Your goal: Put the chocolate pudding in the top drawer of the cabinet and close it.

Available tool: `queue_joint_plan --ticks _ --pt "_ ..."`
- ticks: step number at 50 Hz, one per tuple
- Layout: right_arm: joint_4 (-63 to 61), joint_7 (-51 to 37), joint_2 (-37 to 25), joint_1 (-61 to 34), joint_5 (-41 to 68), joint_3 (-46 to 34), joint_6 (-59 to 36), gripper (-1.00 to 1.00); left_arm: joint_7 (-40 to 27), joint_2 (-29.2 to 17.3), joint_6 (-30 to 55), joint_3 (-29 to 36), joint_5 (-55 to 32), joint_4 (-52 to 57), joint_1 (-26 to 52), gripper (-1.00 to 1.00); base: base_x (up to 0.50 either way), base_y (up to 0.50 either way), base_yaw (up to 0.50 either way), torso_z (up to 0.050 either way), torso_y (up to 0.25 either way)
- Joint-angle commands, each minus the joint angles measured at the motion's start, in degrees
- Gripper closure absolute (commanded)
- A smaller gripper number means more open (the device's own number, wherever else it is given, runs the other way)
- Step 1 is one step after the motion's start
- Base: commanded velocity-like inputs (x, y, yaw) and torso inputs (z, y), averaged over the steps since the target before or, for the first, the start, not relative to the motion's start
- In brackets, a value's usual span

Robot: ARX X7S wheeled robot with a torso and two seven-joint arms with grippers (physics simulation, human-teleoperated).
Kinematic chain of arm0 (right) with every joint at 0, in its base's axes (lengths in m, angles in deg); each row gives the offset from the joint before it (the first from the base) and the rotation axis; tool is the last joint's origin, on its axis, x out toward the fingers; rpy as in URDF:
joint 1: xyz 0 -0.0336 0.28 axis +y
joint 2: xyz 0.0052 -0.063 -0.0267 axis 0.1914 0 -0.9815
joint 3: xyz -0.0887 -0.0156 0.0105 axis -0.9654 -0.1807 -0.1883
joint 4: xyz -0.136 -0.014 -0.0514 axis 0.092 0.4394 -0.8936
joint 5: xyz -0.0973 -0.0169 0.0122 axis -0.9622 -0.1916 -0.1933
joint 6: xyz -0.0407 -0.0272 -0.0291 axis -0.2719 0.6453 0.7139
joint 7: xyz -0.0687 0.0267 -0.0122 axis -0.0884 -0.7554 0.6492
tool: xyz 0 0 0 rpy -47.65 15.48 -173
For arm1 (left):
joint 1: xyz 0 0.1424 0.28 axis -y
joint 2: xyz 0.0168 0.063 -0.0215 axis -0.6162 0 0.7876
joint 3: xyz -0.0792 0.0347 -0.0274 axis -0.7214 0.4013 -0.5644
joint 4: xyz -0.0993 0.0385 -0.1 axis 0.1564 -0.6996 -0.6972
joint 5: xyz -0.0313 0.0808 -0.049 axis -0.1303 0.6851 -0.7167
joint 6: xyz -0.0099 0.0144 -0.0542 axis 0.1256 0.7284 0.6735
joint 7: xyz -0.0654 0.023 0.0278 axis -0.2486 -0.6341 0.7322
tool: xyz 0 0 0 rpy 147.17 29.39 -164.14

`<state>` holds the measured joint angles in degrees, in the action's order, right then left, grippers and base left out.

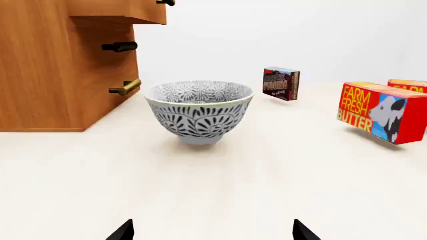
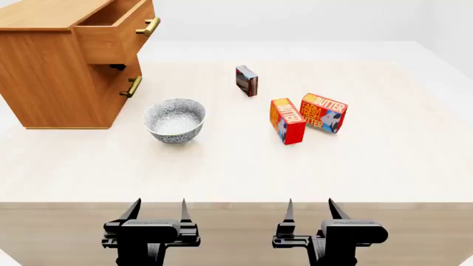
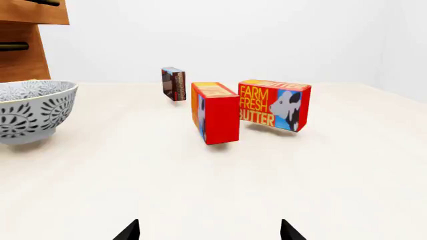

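Observation:
The chocolate pudding (image 2: 247,80) is a small dark carton standing upright on the table behind the bowl and the butter boxes; it also shows in the left wrist view (image 1: 281,83) and the right wrist view (image 3: 173,83). The cabinet (image 2: 52,72) stands at the far left, its top drawer (image 2: 118,30) pulled out with the brass handle (image 2: 148,26) facing the table. My left gripper (image 2: 157,211) and right gripper (image 2: 309,210) hang open at the table's near edge, far from the carton, with nothing between their fingers.
A grey patterned bowl (image 2: 174,120) sits in front of the cabinet. Two red-orange butter boxes (image 2: 287,121) (image 2: 324,112) stand right of centre. The lower drawer handle (image 2: 132,87) juts out below the open drawer.

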<state>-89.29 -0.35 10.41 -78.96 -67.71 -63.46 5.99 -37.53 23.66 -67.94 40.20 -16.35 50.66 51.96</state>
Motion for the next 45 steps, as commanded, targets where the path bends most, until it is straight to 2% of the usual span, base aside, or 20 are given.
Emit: queue_joint_plan --ticks 1,8,20,32,45 --pt "0.1 -1.1 -0.9 0.0 0.8 -1.2 0.0 -1.00 -1.1 -0.9 -0.2 1.0 -0.8 0.2 -0.1 -1.00 0.00 0.00 0.00 0.000 0.000" --pt "0.3 -2.3 -2.2 0.0 2.1 -3.0 0.2 -1.00 -2.6 -2.3 -0.4 2.5 -2.2 0.4 -0.3 -1.00 0.00 0.00 0.00 0.000 0.000" --pt "0.0 -3.3 -3.6 0.3 3.4 -4.7 0.3 -1.00 -3.0 -4.0 -5.3 3.4 -4.1 1.2 -1.3 -1.00 0.00 0.00 0.00 0.000 0.000" --pt "-0.4 -4.1 -4.6 0.5 4.4 -5.9 0.3 -1.00 -2.2 -5.2 -7.8 4.6 -6.0 1.8 -1.8 -1.00 0.00 0.00 0.00 0.046 0.000" --pt "-1.6 -5.2 -5.4 0.2 5.2 -6.8 -0.2 -1.00 -4.7 -6.4 -4.5 4.8 -5.9 4.1 -1.2 -1.00 0.00 0.00 0.00 0.050 0.000"
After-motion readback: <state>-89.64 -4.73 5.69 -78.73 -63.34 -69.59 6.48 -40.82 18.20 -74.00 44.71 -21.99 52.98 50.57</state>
